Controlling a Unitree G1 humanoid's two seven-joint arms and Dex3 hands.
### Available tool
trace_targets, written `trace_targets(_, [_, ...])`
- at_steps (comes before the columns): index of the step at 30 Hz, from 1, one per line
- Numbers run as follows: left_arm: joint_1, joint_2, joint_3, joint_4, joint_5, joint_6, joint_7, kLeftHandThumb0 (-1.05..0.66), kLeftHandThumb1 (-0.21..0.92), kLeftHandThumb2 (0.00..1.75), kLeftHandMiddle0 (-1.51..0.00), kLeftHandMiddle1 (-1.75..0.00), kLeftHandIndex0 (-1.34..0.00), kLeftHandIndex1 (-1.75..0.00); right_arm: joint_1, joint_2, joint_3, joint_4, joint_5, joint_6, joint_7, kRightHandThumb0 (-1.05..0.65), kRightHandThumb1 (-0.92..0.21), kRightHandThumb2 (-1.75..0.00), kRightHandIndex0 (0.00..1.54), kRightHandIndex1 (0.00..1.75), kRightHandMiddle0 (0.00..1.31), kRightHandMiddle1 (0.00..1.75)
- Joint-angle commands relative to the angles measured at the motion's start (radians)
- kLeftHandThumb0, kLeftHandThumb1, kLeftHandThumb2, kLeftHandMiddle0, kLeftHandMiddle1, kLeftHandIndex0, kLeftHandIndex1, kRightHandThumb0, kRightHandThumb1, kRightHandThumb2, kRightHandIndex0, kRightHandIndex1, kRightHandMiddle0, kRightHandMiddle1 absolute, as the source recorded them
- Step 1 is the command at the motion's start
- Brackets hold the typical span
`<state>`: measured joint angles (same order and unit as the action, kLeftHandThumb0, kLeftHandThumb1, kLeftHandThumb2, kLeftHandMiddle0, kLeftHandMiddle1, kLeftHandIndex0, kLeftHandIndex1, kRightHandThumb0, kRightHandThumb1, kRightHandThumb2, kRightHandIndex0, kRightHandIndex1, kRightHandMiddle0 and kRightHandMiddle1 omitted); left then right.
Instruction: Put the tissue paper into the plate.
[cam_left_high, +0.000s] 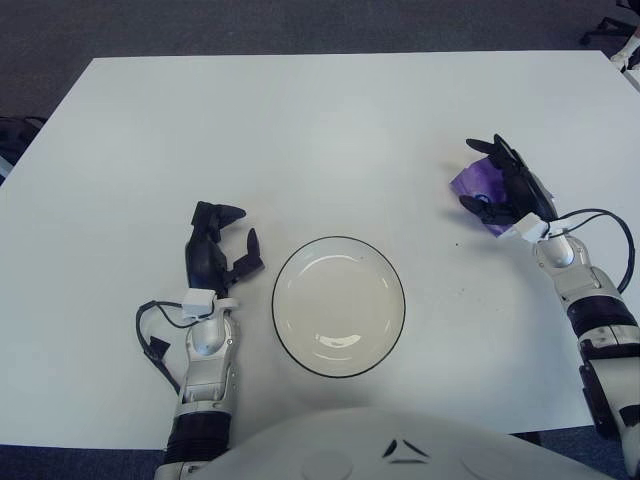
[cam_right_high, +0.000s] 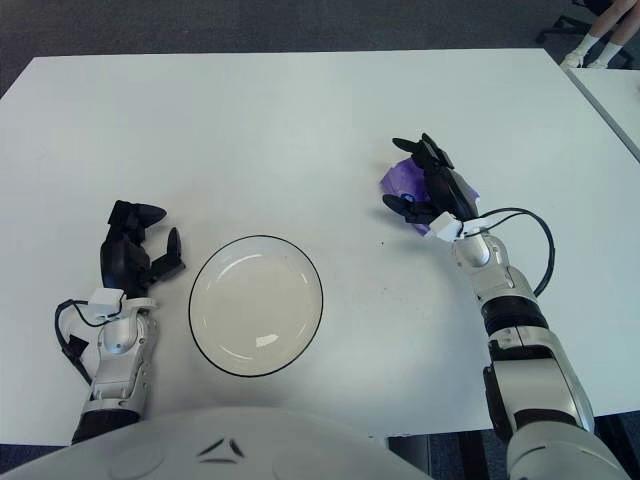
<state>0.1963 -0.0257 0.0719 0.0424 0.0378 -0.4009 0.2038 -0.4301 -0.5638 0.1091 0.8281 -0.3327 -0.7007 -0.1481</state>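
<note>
While the round white plate with the thin dark rim (cam_left_high: 339, 307) sits empty near the front edge of the big white table (cam_left_high: 300, 130), the crumpled purple tissue paper (cam_left_high: 476, 184) is way over on the robot's right side, well apart from the plate. So it's not in the plate yet.

The right hand (cam_left_high: 508, 186) is right on top of the tissue. Its black fingers (cam_right_high: 412, 148) are draped over and around the purple wad, one finger reaching past the far edge and the thumb coming in from the plate side. It looks like they're closing around it, but honestly I can't tell whether it has a real grip or is just resting over it, and the tissue looks like it's on the tabletop. Most of the wad is hidden under the palm, only the left part of the purple shows.

The left hand (cam_left_high: 215, 248) shows just left of the plate, not touching it. Its fingers are loosely curled, fingertips pointing away from the robot, holding nothing. A thin black cable (cam_left_high: 155, 330) loops out by its wrist, and another black cable (cam_right_high: 535, 240) arcs off the right wrist.
</note>
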Motion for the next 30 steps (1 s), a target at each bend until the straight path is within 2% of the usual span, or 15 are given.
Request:
trace_targets(1, [0.133, -0.005, 0.004, 0.132, 0.009, 0.016, -0.014, -0.01, 0.40, 1.14, -0.64, -1.46, -0.41, -1.75, 0.152, 0.104, 0.113, 0.232, -0.092, 0.153, 0.042, -0.93, -0.52, -0.85, 0.01, 0.01, 0.00, 0.80])
trace_targets(4, [0.134, -0.005, 0.004, 0.132, 0.009, 0.014, -0.014, -0.01, 0.39, 1.14, -0.64, -1.46, -0.41, -1.75, 0.146, 0.105, 0.121, 0.246, -0.095, 0.152, 0.028, -0.93, -0.52, -0.85, 0.02, 0.01, 0.00, 0.80])
trace_targets(7, [0.137, -0.007, 0.003, 0.127, 0.012, 0.017, -0.011, -0.01, 0.39, 1.14, -0.65, -1.46, -0.41, -1.75, 0.139, 0.105, 0.129, 0.260, -0.099, 0.153, 0.006, -0.82, -0.43, -0.95, 0.01, 0.07, 0.00, 0.84])
trace_targets(9, [0.138, -0.008, 0.004, 0.124, 0.011, 0.018, -0.009, -0.01, 0.40, 1.14, -0.64, -1.46, -0.40, -1.75, 0.139, 0.108, 0.136, 0.257, -0.101, 0.164, -0.009, -0.61, -0.27, -1.09, 0.00, 0.23, 0.00, 0.93])
trace_targets(11, [0.139, -0.009, 0.004, 0.122, 0.010, 0.019, -0.009, -0.01, 0.40, 1.14, -0.65, -1.45, -0.40, -1.75, 0.148, 0.110, 0.143, 0.225, -0.100, 0.180, -0.014, -0.51, -0.21, -1.15, 0.00, 0.41, 0.00, 1.03])
trace_targets(14, [0.141, -0.011, 0.005, 0.118, 0.011, 0.021, -0.007, -0.01, 0.40, 1.13, -0.65, -1.44, -0.40, -1.75, 0.163, 0.103, 0.150, 0.161, -0.096, 0.205, -0.010, -0.41, -0.16, -1.20, 0.00, 0.71, 0.00, 1.19])
trace_targets(17, [0.143, -0.012, 0.006, 0.114, 0.010, 0.022, -0.007, -0.01, 0.41, 1.12, -0.65, -1.45, -0.39, -1.75, 0.158, 0.096, 0.160, 0.156, -0.106, 0.219, -0.019, -0.37, -0.13, -1.23, 0.00, 0.90, 0.00, 1.30])
trace_targets(18, [0.144, -0.013, 0.006, 0.114, 0.010, 0.022, -0.007, -0.01, 0.41, 1.13, -0.65, -1.46, -0.39, -1.75, 0.156, 0.093, 0.165, 0.156, -0.111, 0.223, -0.024, -0.34, -0.12, -1.25, 0.00, 1.02, 0.00, 1.39])
trace_targets(21, [0.144, -0.014, 0.008, 0.113, 0.010, 0.019, -0.006, -0.01, 0.41, 1.13, -0.65, -1.47, -0.38, -1.75, 0.152, 0.085, 0.178, 0.153, -0.121, 0.233, -0.031, -0.30, -0.09, -1.30, 0.00, 1.24, 0.00, 1.55])
trace_targets(26, [0.143, -0.017, 0.010, 0.113, 0.014, 0.017, 0.001, -0.01, 0.41, 1.13, -0.64, -1.49, -0.37, -1.75, 0.147, 0.067, 0.188, 0.135, -0.120, 0.247, -0.025, -0.38, -0.12, -1.30, 0.00, 1.47, 0.12, 1.70])
trace_targets(27, [0.143, -0.018, 0.011, 0.113, 0.013, 0.015, 0.001, -0.01, 0.41, 1.13, -0.64, -1.49, -0.37, -1.75, 0.148, 0.063, 0.188, 0.128, -0.117, 0.252, -0.021, -0.41, -0.14, -1.29, 0.00, 1.53, 0.17, 1.72])
trace_targets(30, [0.143, -0.021, 0.013, 0.113, 0.009, 0.011, -0.001, -0.01, 0.41, 1.13, -0.64, -1.49, -0.37, -1.75, 0.153, 0.052, 0.186, 0.101, -0.106, 0.264, -0.011, -0.44, -0.31, -1.23, 0.02, 1.68, 0.43, 1.73])
